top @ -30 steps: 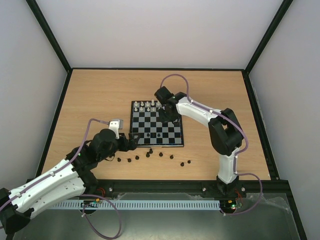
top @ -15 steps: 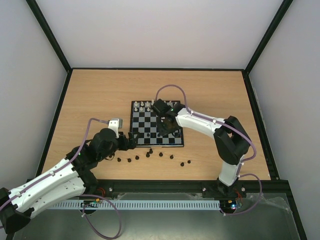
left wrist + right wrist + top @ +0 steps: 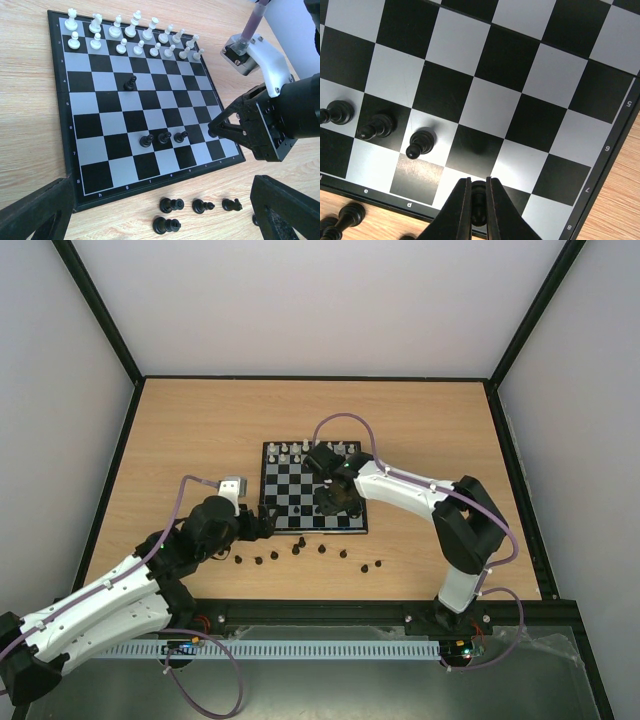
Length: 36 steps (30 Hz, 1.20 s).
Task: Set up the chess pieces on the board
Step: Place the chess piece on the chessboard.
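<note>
The board (image 3: 300, 480) lies mid-table, with white chess pieces (image 3: 135, 30) on its two far rows. Three black pawns (image 3: 164, 137) stand side by side near its front; a fourth (image 3: 130, 82) stands alone mid-board. My right gripper (image 3: 478, 187) is shut on a small black piece (image 3: 478, 200), just above the board's (image 3: 490, 105) near right squares and to the right of those pawns (image 3: 420, 142). My left gripper (image 3: 161, 200) is open at the board's (image 3: 100, 95) near left corner, above loose black pieces (image 3: 171, 204) lying on the wood.
More black pieces (image 3: 300, 552) lie in a loose row on the table between the board and the arm bases. A black frame borders the wooden tabletop (image 3: 200, 430). The right arm (image 3: 400, 480) reaches over the board's right side.
My right gripper has moved over the board's right side towards its near edge, still shut on the black piece. The left arm has hardly moved.
</note>
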{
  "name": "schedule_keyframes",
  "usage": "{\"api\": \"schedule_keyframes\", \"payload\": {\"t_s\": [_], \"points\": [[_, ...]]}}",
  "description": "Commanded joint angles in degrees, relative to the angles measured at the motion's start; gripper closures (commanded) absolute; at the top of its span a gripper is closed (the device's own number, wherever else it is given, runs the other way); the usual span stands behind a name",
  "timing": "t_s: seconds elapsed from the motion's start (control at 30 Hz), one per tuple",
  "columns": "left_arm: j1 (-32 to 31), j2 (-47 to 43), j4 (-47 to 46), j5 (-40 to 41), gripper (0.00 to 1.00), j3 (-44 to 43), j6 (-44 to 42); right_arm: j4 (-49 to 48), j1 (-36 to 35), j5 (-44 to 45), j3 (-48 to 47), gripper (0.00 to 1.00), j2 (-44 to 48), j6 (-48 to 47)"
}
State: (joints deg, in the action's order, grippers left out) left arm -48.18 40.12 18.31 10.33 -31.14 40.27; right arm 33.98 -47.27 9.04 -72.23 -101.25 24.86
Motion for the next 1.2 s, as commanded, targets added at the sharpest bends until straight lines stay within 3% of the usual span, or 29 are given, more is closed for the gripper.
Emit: {"api": "schedule_keyframes", "payload": {"t_s": [0.0,0.67,1.17], "points": [[0.21,0.10,-0.73,0.46,0.00,-1.00,-0.27,-0.09,-0.07,-0.48,-0.40,0.98,-1.47,0.17],[0.20,0.83,-2.04,0.39,0.01,-0.07,-0.07,-1.54,-0.06,0.27,-3.25,0.95,-6.54,-0.78],[0.20,0.39,-1.96,0.47,0.01,0.29,0.09,-1.76,-0.03,0.92,-2.65,0.86,-7.00,-0.95]]}}
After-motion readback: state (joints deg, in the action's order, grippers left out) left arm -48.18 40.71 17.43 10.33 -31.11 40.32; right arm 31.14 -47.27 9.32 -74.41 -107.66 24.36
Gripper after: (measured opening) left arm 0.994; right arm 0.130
